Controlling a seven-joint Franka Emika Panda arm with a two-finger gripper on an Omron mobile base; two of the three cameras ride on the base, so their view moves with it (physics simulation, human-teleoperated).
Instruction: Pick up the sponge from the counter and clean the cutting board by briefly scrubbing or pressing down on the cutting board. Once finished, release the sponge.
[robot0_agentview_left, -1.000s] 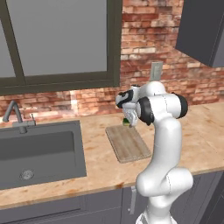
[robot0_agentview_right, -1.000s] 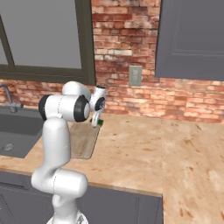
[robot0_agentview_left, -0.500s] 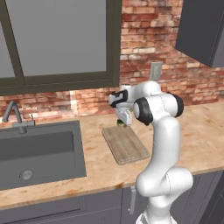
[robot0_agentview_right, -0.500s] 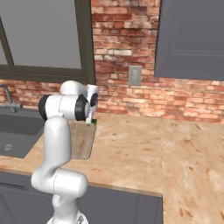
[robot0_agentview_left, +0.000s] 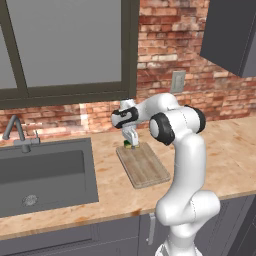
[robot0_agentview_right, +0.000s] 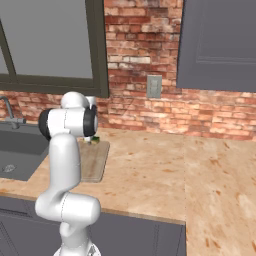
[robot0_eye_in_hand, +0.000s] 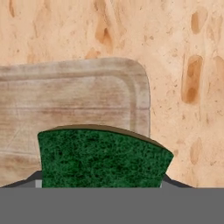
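Observation:
My gripper (robot0_agentview_left: 130, 142) is shut on the sponge (robot0_agentview_left: 130, 145), a small block with a dark green top and yellow underside. It hangs just over the far end of the wooden cutting board (robot0_agentview_left: 143, 165) on the speckled counter (robot0_agentview_left: 110, 192). In the hand view the green sponge (robot0_eye_in_hand: 103, 159) lies close before the camera, with a rounded corner of the cutting board (robot0_eye_in_hand: 87, 96) behind it and my fingertips hidden under it. From the right, the sponge (robot0_agentview_right: 94, 139) peeks out beside my arm above the board (robot0_agentview_right: 94, 161).
A dark grey sink basin (robot0_agentview_left: 42, 175) with a faucet (robot0_agentview_left: 15, 133) lies left of the board. The brick wall with an outlet (robot0_agentview_left: 177, 81) rises behind. The counter (robot0_agentview_right: 200, 175) stretches wide to the right.
My gripper has carried the sponge leftward and down toward the far end of the cutting board. The board has shifted slightly to the left.

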